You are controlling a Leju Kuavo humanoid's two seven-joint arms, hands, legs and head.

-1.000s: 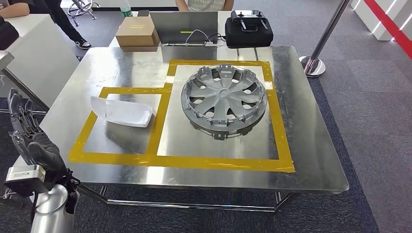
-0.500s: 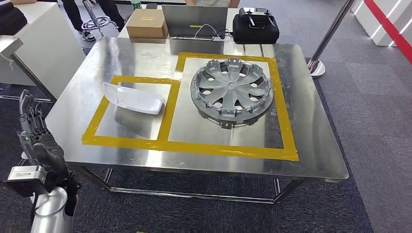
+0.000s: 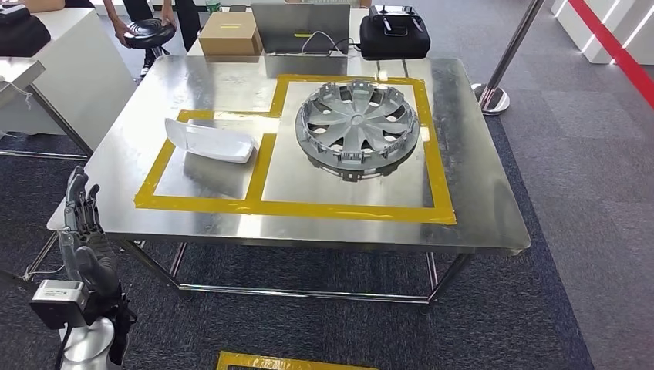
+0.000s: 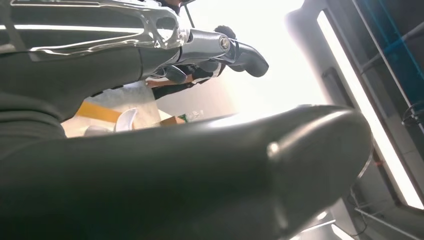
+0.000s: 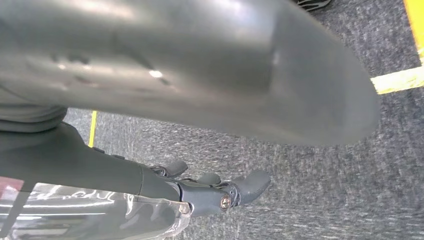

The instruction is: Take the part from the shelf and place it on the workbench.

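1. The white part (image 3: 210, 141) lay inside the smaller yellow-taped square on the steel desk (image 3: 478, 200), beside the grey wheel cover (image 3: 357, 126).
2. The left robot hand (image 3: 83, 231) hung empty, fingers apart, off the desk's near corner.
3. The right robot hand (image 5: 215, 192) held nothing, fingers loosely spread over carpet.
4. Backing away squarely seemed wisest, arms clear of the desk edge.

The workbench (image 3: 478, 193) is bare sheet metal, brushed and shiny, throwing back blurred reflections. Matt yellow tape (image 3: 351, 210) marks it off. The wheel cover (image 3: 357, 126) looks like grey plastic with a dull satin sheen; the white part (image 3: 210, 141) is smooth, glossy plastic. Beyond sits a plain cardboard box (image 3: 230, 34). The floor (image 3: 586, 231) is rough grey carpet.
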